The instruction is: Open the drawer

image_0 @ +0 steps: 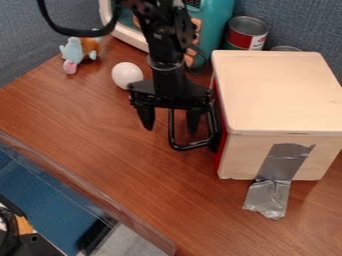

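One gripper [169,120] hangs with its two fingers apart, one bar of the single black handle [190,146] between them. That handle is on one red drawer front [221,150], left side of one wooden box [277,90]. Far left: one white ball [127,75], one plush toy [77,51].
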Controlling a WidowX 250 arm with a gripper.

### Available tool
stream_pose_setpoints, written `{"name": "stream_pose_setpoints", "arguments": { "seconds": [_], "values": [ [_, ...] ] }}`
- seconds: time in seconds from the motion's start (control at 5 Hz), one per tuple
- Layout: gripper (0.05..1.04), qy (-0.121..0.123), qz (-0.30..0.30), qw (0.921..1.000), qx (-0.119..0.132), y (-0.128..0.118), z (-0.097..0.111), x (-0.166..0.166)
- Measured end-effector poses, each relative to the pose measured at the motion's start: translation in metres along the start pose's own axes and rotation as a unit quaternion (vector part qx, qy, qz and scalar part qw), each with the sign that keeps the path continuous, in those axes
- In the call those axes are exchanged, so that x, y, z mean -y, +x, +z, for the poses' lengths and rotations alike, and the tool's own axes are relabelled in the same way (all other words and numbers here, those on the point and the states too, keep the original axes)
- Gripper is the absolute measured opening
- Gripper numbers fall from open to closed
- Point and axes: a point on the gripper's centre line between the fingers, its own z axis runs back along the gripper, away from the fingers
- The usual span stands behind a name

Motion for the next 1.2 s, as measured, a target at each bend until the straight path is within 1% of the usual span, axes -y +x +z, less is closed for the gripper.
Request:
{"name": "stream_pose_setpoints", "arguments": {
  "seconds": [0.2,0.4,0.6,0.8,1.0,1.2],
  "values": [
    [1.0,0.0,0.004,1.0,0.0,-0.001,-0.007,0.006],
    [0.997,0.008,0.012,0.9999,-0.007,-0.004,-0.017,0.005],
    [0.943,0.018,0.017,0.9996,-0.017,-0.007,-0.028,0.001],
    [0.648,0.021,0.009,0.9995,-0.022,-0.011,-0.03,-0.002],
    [0.344,0.021,0.017,0.9993,-0.027,-0.013,-0.03,-0.009],
    [0.182,0.024,0.03,0.9988,-0.031,-0.015,-0.027,-0.018]
  ]
}}
